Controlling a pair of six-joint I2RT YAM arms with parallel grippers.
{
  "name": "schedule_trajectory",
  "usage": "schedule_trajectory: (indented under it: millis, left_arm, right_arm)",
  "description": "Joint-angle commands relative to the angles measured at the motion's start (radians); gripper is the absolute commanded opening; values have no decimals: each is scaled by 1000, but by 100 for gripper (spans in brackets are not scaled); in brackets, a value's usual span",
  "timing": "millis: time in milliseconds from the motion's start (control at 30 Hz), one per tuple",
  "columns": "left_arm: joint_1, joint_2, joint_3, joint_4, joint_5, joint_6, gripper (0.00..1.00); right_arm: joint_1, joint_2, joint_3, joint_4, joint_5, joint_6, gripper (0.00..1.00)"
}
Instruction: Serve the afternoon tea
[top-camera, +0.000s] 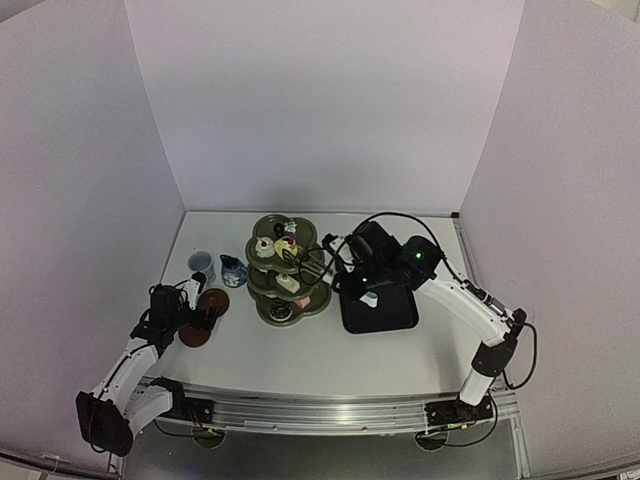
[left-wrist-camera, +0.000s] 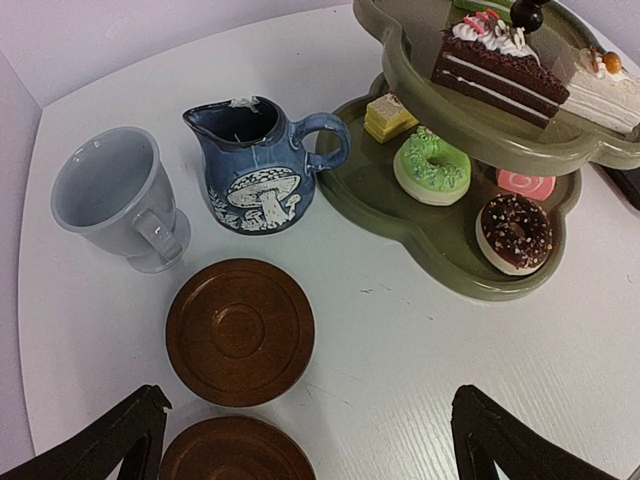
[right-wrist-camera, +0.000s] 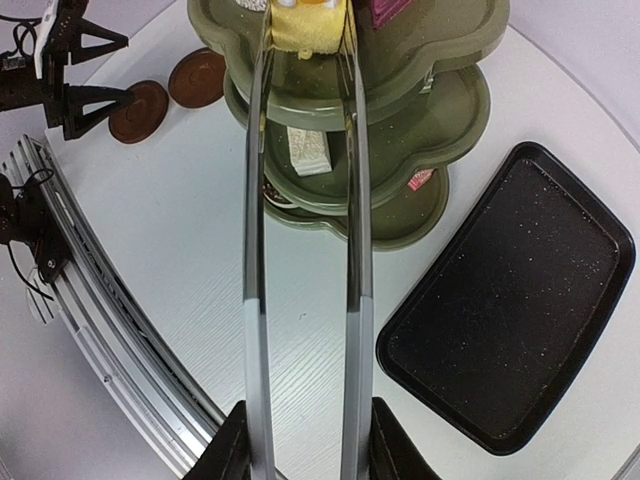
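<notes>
The dark green three-tier stand (top-camera: 262, 240) holds small pastries: a chocolate cake slice (left-wrist-camera: 495, 65) above, with a green doughnut (left-wrist-camera: 432, 165) and a chocolate doughnut (left-wrist-camera: 514, 232) on the bottom tier. My right gripper (right-wrist-camera: 307, 440) is shut on the metal tongs (right-wrist-camera: 255, 250). The tong tips flank a yellow pastry (right-wrist-camera: 310, 25) on an upper tier. My left gripper (left-wrist-camera: 310, 425) hangs open above two brown saucers (left-wrist-camera: 240, 330) (left-wrist-camera: 235, 452). Behind the saucers stand the pale blue cup (left-wrist-camera: 115, 195) and the dark blue jug (left-wrist-camera: 255, 170).
A black rectangular tray (right-wrist-camera: 510, 320) lies right of the stand, under the right arm. The table's metal front rail (right-wrist-camera: 90, 300) runs along the near edge. White walls enclose the back and both sides.
</notes>
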Motion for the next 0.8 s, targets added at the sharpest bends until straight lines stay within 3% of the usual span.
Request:
schedule_trajectory:
  millis: [0, 200, 333, 500, 567, 667, 767]
  left_arm:
    - [5, -14, 32, 15, 17, -2, 100]
    - [4, -105, 59, -6, 122, 24, 99]
    - [-1, -133, 181, 5, 248, 177, 98]
    - [-29, -30, 366, 21, 433, 379, 93]
    - [-81, 3, 406, 34, 482, 481, 93]
    - [-198, 61, 440, 68, 439, 650, 94]
    - [-283, 154, 504, 136, 423, 728, 93]
  right_arm:
    - [-1, -31, 54, 1, 10, 1, 33]
    - [-1, -22, 52, -12, 19, 3, 33]
    - [-1, -10, 73, -19, 31, 9, 33]
    - [-1, 4, 78, -24, 42, 8, 33]
    - [-1, 9, 78, -22, 42, 12, 33]
    - [-1, 17, 83, -23, 36, 19, 33]
    - [-2, 25, 87, -23, 33, 25, 32]
